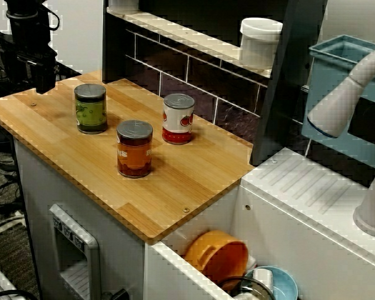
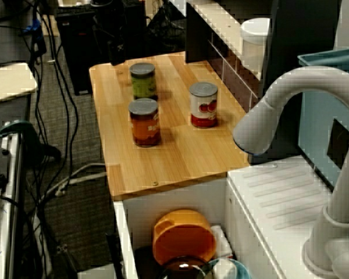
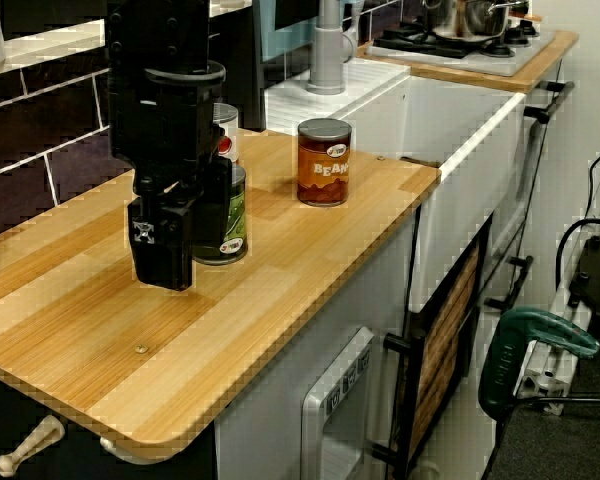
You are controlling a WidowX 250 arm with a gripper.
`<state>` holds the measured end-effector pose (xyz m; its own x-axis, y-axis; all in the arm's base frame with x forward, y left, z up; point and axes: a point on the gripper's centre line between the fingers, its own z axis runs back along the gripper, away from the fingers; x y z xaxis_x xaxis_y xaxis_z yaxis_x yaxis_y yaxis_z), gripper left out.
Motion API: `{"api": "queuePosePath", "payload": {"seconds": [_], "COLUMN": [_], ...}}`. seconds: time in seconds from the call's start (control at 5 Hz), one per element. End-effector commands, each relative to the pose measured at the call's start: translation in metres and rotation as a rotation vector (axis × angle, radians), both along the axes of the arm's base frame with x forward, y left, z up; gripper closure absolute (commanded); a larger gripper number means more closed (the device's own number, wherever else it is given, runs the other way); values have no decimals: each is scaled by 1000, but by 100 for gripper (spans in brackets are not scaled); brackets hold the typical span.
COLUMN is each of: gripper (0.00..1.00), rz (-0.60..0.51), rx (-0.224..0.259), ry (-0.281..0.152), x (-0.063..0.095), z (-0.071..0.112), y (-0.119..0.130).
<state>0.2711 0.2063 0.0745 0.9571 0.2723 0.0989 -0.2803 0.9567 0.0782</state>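
Note:
My black gripper [image 1: 40, 78] [image 2: 115, 49] [image 3: 180, 255] hangs low over the far left part of the wooden counter [image 1: 187, 181], fingertips close to the wood. It looks open and holds nothing. The nearest thing is a green-labelled can [image 1: 90, 107] [image 2: 143, 80] [image 3: 230, 215], standing upright just beside the gripper and apart from it. An orange beans can [image 1: 134, 149] [image 2: 145, 122] [image 3: 324, 162] stands further along. A red-and-white tomato can [image 1: 178, 119] [image 2: 203, 104] stands near the tiled back wall; in the view from the counter's end the arm mostly hides it.
The sink right of the counter holds an orange bowl [image 1: 217, 255] [image 2: 183, 235] and other dishes. A grey faucet [image 2: 279, 104] arches over it. A white jar [image 1: 260, 40] sits on the shelf above the tiles. A blue dish rack [image 1: 337, 69] stands behind the faucet.

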Motion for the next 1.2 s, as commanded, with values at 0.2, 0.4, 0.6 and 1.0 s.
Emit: {"api": "queuePosePath", "payload": {"seconds": [0.2,0.4,0.6,1.0], "gripper": [0,0,0,100], "rz": [-137,-165,-224,-271], "rx": [-54,-65,-67,-81], "ry": [-59,-89,-83,-46], "x": [5,8,16,25], "z": [13,12,6,-6], "y": [14,17,12,-5]}}
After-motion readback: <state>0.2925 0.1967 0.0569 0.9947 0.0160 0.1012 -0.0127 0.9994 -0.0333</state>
